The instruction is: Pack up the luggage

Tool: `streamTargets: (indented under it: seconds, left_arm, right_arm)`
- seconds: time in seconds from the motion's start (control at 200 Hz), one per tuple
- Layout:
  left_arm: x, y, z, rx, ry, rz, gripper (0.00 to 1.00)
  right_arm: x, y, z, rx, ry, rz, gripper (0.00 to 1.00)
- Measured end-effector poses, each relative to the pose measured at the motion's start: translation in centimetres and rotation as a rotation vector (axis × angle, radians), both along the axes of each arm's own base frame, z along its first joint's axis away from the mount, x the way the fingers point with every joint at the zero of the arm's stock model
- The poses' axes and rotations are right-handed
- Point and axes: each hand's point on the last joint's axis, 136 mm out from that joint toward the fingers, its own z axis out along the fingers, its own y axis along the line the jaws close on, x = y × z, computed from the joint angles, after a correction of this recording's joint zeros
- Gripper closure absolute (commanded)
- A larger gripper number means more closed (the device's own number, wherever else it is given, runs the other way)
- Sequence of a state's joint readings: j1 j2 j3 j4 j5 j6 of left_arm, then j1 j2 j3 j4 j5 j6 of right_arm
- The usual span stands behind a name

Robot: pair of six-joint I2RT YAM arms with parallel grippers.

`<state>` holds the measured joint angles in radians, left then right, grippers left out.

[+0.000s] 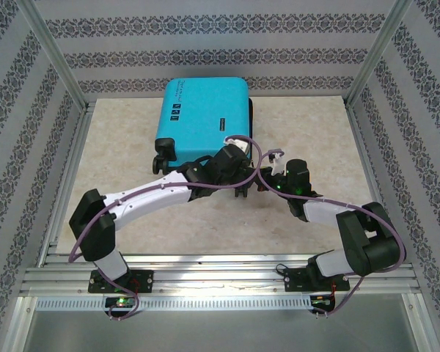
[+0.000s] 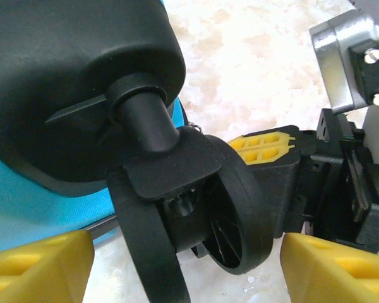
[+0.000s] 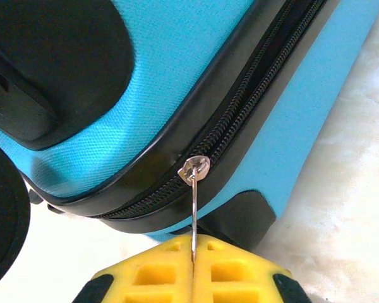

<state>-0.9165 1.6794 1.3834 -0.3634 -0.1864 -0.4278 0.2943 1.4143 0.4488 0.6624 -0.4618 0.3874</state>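
Yellow pads of the right gripper are pressed together on the thin metal zipper pull, which runs straight down from its slider into the seam between them. The slider sits on the black zipper at a rounded corner of the luggage. Behind this gripper the right arm stretches over the table, its forearm angled in toward the centre and its elbow folded back near its base at the right.

The left gripper stands wide open, with one yellow fingertip on each side of a black caster wheel at the case's corner. A gap shows on both sides of the wheel. One yellow finger of the right gripper shows just past that wheel in the left wrist view. The left arm goes from its base to an elbow bent out at the left. From there its white forearm reaches across to the case's near edge, so both wrists meet by the near right corner.

The turquoise case lies flat, shells together, at the far middle of the table, with its wheels toward the arms.
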Motion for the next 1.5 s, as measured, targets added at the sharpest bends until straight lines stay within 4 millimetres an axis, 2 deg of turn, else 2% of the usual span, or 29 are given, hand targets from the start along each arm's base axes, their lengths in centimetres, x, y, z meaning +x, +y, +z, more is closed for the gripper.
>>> streamTargets:
  seconds: [0.305, 0.47, 0.659, 1.129, 1.499]
  left_arm:
    - [1.0, -0.2, -0.9, 0.05, 0.001, 0.029, 0.28]
    - [1.5, -0.1, -1.6, 0.08, -0.004, 0.046, 0.42]
    - [1.1, -0.2, -1.9, 0.103, -0.001, 0.042, 0.55]
    - [0.9, 0.5, -2.0, 0.143, -0.021, 0.045, 0.77]
    - [-0.9, 2.9, -1.9, 0.16, -0.066, -0.009, 0.8]
  right_arm:
    - [0.0, 0.0, 0.0, -0.001, -0.001, 0.001, 1.0]
    - [0.0, 0.0, 0.0, 0.0, -0.001, 0.003, 1.0]
    - [-0.2, 0.2, 0.1, 0.003, -0.002, 0.017, 1.0]
    - [-0.3, 0.3, 0.1, -0.007, -0.014, 0.033, 1.0]
    - [0.3, 1.1, 0.3, 0.0, -0.008, 0.062, 1.0]
